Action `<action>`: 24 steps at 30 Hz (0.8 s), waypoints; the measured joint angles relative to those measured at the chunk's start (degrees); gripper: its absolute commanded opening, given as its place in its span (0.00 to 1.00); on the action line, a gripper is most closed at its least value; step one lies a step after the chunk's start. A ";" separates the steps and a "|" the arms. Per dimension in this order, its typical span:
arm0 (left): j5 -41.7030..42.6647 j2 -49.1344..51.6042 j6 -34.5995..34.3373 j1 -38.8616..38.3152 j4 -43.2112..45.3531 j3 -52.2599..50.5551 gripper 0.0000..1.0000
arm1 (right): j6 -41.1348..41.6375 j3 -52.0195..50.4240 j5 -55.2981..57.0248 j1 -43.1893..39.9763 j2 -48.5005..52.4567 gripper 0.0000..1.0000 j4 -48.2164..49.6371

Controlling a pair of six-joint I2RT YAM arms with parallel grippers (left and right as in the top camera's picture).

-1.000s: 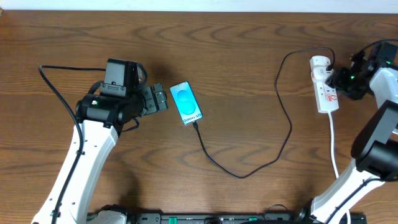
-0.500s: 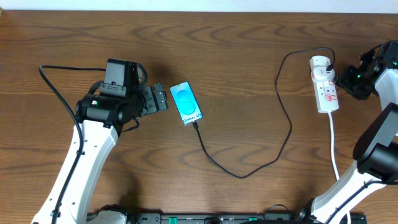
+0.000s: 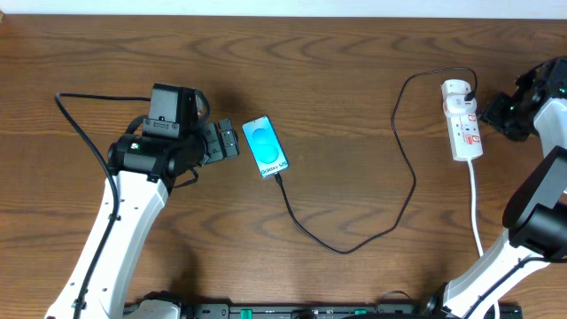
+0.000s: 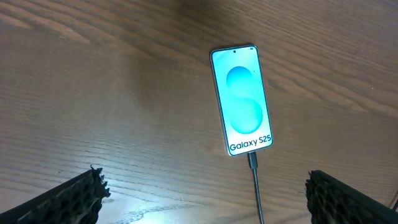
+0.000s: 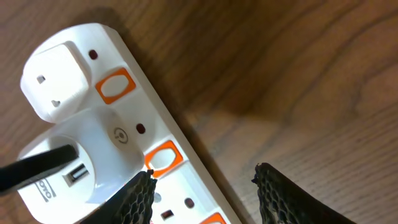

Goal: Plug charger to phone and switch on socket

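Overhead: small flat smartphone with a cyan screen [image 3: 266, 146] lies at 3 o'clock of the left gripper [image 3: 227, 142]. The thin black charger cable [image 3: 414, 182] loops from the phone's 5 o'clock end to the long white plastic power-strip socket [image 3: 462, 124]. The right gripper [image 3: 493, 112] hovers at the strip's 3 o'clock, apart.

Left wrist: small black connector tip [image 4: 252, 160] looks seated. Jaws spread wide, empty.

Right wrist: jaws part-spread, pinching nothing. One finger [image 5: 140, 193] is near the orange rocker switch [image 5: 163, 157] beside the white adapter [image 5: 68, 168]. Can't tell on/off.

Risks: an off-centre push could skid the light strip, tug the cable and unseat the tip, or hit the neighbouring orange rocker [image 5: 115, 86].
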 measured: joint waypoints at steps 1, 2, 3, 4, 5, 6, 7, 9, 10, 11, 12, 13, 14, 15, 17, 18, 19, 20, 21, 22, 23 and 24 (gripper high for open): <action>0.00 0.00 0.00 0.00 0.00 0.00 0.99 | 0.00 0.00 -0.09 0.04 0.15 0.54 0.24; 0.00 -0.02 0.00 0.00 0.00 0.00 0.99 | 0.00 0.00 -0.17 0.04 0.28 0.54 0.33; 0.00 0.00 0.00 0.00 0.02 0.00 0.99 | 0.00 0.00 -0.24 0.07 0.61 0.55 0.39; 0.00 0.00 0.00 0.00 0.00 0.00 0.99 | 0.02 0.00 -0.26 0.07 0.96 0.55 0.48; 0.00 0.00 0.00 0.00 0.02 0.00 0.99 | 0.00 0.00 -0.28 0.04 1.22 0.56 0.48; 0.00 -0.02 0.00 0.00 0.02 0.00 1.00 | 0.00 0.00 -0.44 -0.02 1.55 0.56 0.48; 0.00 -0.02 0.00 0.00 0.00 0.00 0.99 | 0.00 -0.02 -0.70 -0.04 1.84 0.57 0.59; 0.00 -0.02 -0.02 0.00 0.00 0.00 0.99 | -0.07 -0.11 -2.01 -0.35 2.19 0.58 0.98; 0.00 0.00 0.00 0.00 0.00 0.00 0.99 | -0.24 -0.15 -2.49 -0.44 2.21 0.58 1.05; 0.00 -0.02 0.00 0.00 0.00 0.00 0.99 | -0.55 -0.15 -2.97 -0.68 2.21 0.58 1.07; 0.00 -0.02 0.00 0.00 0.02 0.00 0.99 | -1.01 -0.17 -3.58 -0.92 2.21 0.58 1.18; 0.00 -0.02 0.00 0.00 0.00 0.00 0.99 | -1.55 -0.17 -4.02 -1.07 2.21 0.58 1.27; 0.00 -0.02 0.00 0.00 0.02 0.00 0.99 | -2.10 -0.17 -4.48 -1.22 2.21 0.58 1.31; 0.00 0.00 0.00 0.00 0.02 0.00 0.99 | -2.56 -0.17 -4.66 -1.27 2.21 0.57 1.31; 0.00 0.00 0.00 0.00 0.02 0.00 0.99 | -3.76 -0.20 -4.92 -1.27 2.21 0.57 1.33; 0.00 -0.02 0.00 0.00 0.02 0.00 0.99 | -4.37 -0.20 -4.98 -1.27 2.21 0.57 1.33; 0.00 0.00 0.00 0.00 0.00 0.00 0.99 | -5.62 -0.20 -5.20 -1.44 2.21 0.57 1.33; 0.00 -0.02 0.00 0.00 0.02 0.00 0.99 | -5.92 -0.20 -5.31 -1.51 2.21 0.57 1.33; 0.00 -0.02 0.00 0.00 0.00 0.00 0.99 | -6.36 -0.20 -5.51 -1.68 2.21 0.57 1.33; 0.00 0.00 0.00 0.00 0.02 0.00 0.99 | -6.58 -0.20 -5.70 -1.86 2.21 0.58 1.33; 0.00 0.00 0.00 0.00 0.00 0.00 0.99 | -6.73 -0.20 -6.21 -2.12 2.21 0.58 1.33; 0.00 -0.02 0.00 0.00 0.02 0.00 0.99 | -6.88 -0.20 -6.86 -2.56 2.23 0.58 1.33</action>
